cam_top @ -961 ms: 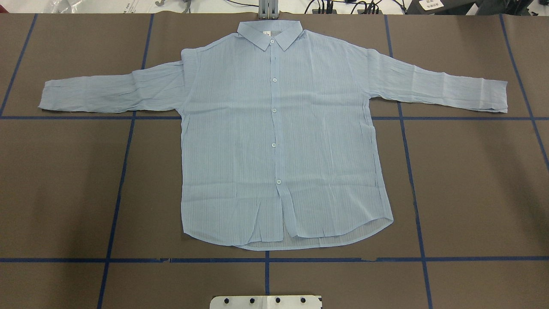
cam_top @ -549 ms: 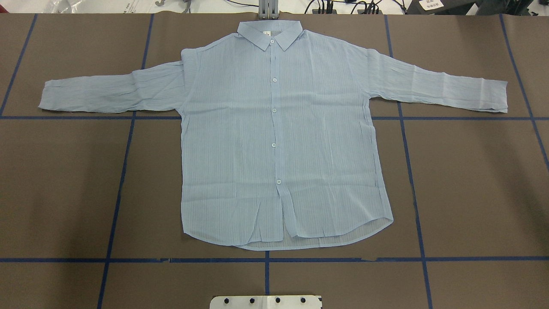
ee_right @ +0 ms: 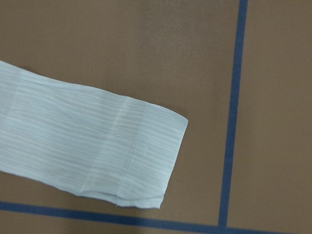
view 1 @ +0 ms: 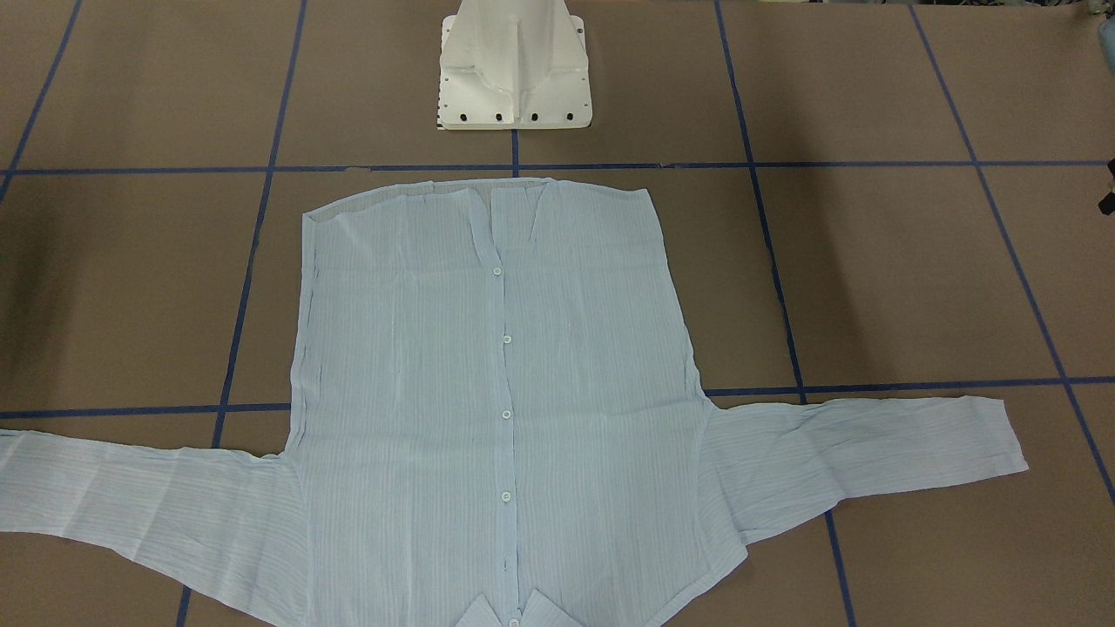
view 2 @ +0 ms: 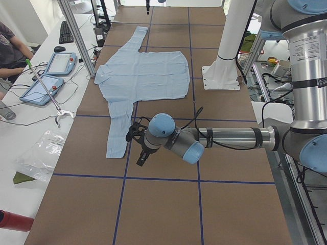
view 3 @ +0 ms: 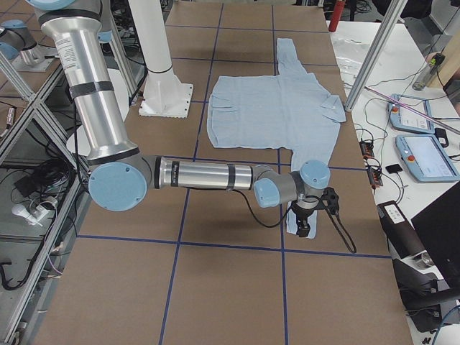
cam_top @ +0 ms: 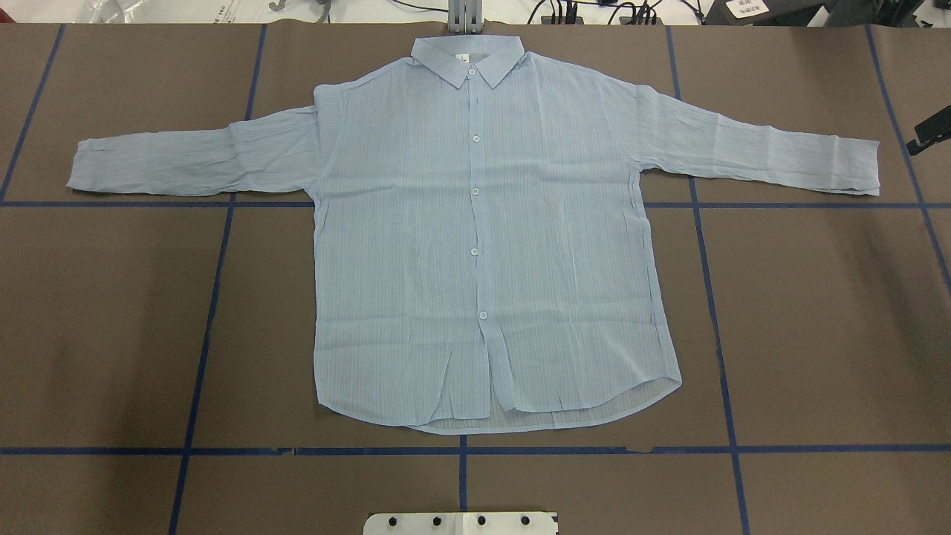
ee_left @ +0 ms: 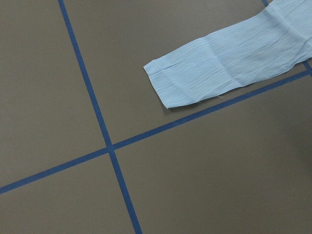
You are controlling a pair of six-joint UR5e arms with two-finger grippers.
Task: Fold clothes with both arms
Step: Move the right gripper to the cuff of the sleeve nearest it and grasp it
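Brown paper-like cover on the table (cam_top: 817, 312), marked w/ a grid of blue tape lines (cam_top: 223, 245). White pedestal base (view 1: 516, 65) stands near the hem of the shirt (cam_top: 483, 238), not touching it. Beside the table, on a white bench: two tablets (view 2: 61, 64), a keyboard (view 2: 66, 31), a grabber stick (view 2: 46, 90), a plastic bag (view 2: 43, 155) & a red bottle (view 2: 13, 220). A person's arm (view 2: 13, 48) shows at the edge. All are well apart from the cloth.

Shirt lies flat mid-table, front up, buttoned. Collar (cam_top: 468, 59) points away from the pedestal, hem toward it. Body runs across the table; sleeves stretch along its length.

Left gripper (view 2: 140, 159) hangs just past the left cuff (ee_left: 185, 83), right gripper (view 3: 303, 228) over the right cuff (ee_right: 146, 156). Both cuffs lie flat on the cover, held by nothing. Both claws are wide open.
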